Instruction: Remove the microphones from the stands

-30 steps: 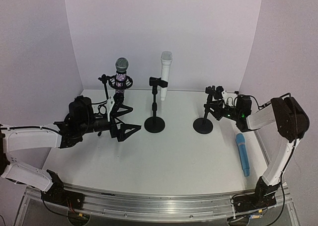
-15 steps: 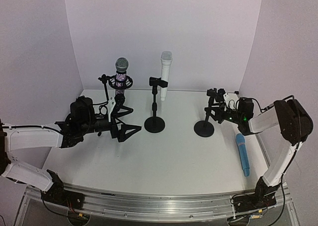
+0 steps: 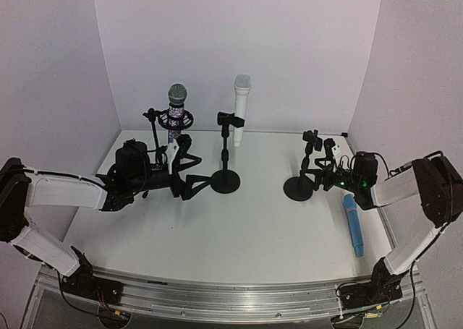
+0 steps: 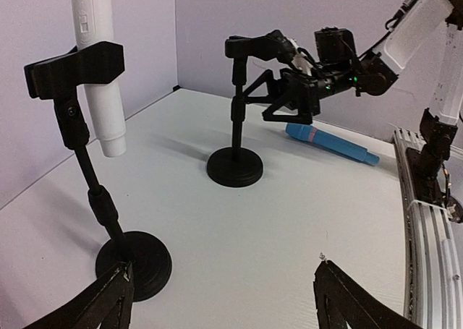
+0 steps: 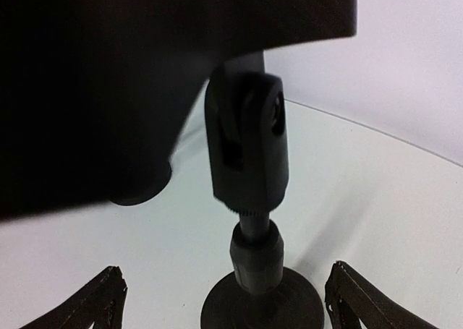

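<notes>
Beside the right-edge stand (image 3: 298,187), right gripper (image 3: 323,167) spread apart; left gripper (image 4: 224,282) likewise.

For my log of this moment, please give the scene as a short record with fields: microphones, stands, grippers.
white cylindrical microphone: upright in clip of middle black round-base stand
blue microphone: lying on white table, right side
right black stand: clip empty
grey-headed microphone: upright in black shock-mount stand
left gripper: open, beside middle stand
right gripper: open, right stand's post between its fingers
</notes>
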{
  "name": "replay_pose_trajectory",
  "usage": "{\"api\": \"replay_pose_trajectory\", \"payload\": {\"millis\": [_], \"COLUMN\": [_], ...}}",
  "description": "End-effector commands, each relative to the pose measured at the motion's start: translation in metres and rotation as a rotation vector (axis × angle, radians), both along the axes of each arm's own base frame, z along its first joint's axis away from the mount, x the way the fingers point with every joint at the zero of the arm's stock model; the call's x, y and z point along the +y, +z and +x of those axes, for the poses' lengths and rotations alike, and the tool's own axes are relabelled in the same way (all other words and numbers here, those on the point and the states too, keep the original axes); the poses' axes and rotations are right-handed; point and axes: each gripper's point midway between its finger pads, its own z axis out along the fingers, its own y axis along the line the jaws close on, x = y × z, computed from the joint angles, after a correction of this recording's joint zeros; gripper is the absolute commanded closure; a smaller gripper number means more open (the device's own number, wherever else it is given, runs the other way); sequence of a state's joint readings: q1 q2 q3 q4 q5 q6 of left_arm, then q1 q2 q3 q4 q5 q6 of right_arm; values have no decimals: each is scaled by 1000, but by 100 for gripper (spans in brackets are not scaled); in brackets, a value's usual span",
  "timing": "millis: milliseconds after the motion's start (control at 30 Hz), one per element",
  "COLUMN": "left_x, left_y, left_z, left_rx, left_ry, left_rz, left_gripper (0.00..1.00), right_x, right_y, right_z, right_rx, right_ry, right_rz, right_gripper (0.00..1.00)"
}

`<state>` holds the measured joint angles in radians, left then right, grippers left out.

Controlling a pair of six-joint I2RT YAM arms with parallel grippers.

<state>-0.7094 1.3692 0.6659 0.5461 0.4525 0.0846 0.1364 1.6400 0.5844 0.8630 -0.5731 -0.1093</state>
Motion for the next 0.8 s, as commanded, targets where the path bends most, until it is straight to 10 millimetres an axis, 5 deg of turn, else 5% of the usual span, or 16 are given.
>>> {"api": "replay_pose_trajectory", "payload": {"millis": [0,367,767], "left_x": [-11,-28,-52], "left_y": [27,7,-16], "left_z": [31,96,139], "left_rx": [-58,10,-6], "left_ry": [76,259,322], "left_rz": [-102,-151,-155], "left_gripper": [15,15,22], "right_x": [-7,-18,-19], "right_y": [3,7,66], "right_z": [-11,-41,-68], "right_rx": [-1,62,-51], "right_ry": [-32,-65,-41], "right_rz": [-49,-101,-114], "right_gripper": [6,5,5]}}
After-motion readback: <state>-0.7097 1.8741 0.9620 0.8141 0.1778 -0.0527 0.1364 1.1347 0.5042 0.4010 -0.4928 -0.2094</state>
